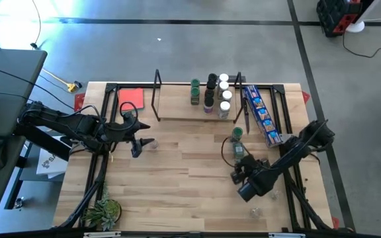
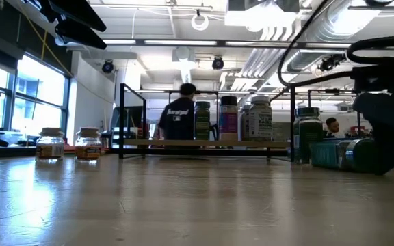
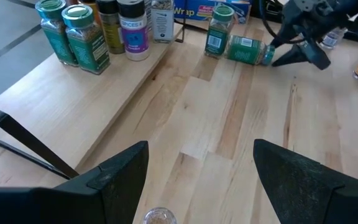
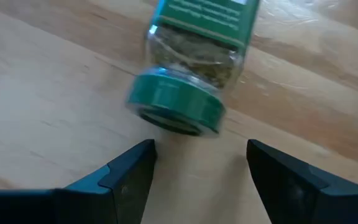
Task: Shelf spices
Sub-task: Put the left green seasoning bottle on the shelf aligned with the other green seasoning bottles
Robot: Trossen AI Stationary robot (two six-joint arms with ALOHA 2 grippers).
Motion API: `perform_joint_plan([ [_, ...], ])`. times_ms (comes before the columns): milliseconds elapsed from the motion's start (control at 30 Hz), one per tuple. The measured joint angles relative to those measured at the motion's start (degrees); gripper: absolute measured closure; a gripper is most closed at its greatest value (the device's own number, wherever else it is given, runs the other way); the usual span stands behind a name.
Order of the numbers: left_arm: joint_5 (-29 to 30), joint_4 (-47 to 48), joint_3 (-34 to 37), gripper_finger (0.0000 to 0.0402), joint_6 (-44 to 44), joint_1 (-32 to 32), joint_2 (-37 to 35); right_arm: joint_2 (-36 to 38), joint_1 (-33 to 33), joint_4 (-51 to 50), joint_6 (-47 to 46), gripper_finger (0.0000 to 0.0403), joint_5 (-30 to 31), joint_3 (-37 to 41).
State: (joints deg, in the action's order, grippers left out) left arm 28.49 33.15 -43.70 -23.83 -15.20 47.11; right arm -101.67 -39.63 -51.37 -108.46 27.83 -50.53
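Right now the right tool point(image 4: 194, 165) sits low over the desk point(image 1: 177, 172) with its two dark fingers point(image 4: 129, 171) spread wide and nothing between them. Just ahead of the fingertips lies a green-lidded spice jar point(image 4: 191, 68) on its side, lid pointing back toward the tool, close but not gripped. From above, that tipped jar point(image 1: 239, 151) lies on the right half of the desk, between the right tool point(image 1: 237, 173) and an upright green-lidded jar point(image 1: 237, 135) standing just in front of the shelf point(image 1: 177, 109).

On the shelf's right portion a cluster of spices point(image 1: 211, 96) stands upright, with green, black and white lids. A long blue packet point(image 1: 260, 116) lies beside the shelf's right end. A red card point(image 1: 130, 97) rests near the shelf's left end.

Over on the left side, the left tool point(image 1: 139, 137) hangs above the desk, its fingers point(image 3: 120, 177) also standing wide apart and empty. A small clear jar point(image 3: 158, 216) sits on the wood just beneath them, right by its tip. Another small clear jar point(image 1: 256, 212) rests near the desk's front right edge, close to the right tool.

At desk height, two small clear jars point(image 2: 65, 143) show at the left, and a person point(image 2: 181, 116) stands in the room beyond the shelf.
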Motion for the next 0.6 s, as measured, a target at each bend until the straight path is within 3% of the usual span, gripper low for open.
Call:
perform_joint_plan([
  [267,0.0,-0.02,0.0,0.0115,-0.02,0.0,0.0,0.11,0.87,4.01,-2.11,0.0151,5.92,3.11],
  [600,0.11,-0.01,0.0,0.0115,-0.01,-0.01,-0.02,-0.07,3.54,7.94,1.88,0.0151,10.21,3.94],
])
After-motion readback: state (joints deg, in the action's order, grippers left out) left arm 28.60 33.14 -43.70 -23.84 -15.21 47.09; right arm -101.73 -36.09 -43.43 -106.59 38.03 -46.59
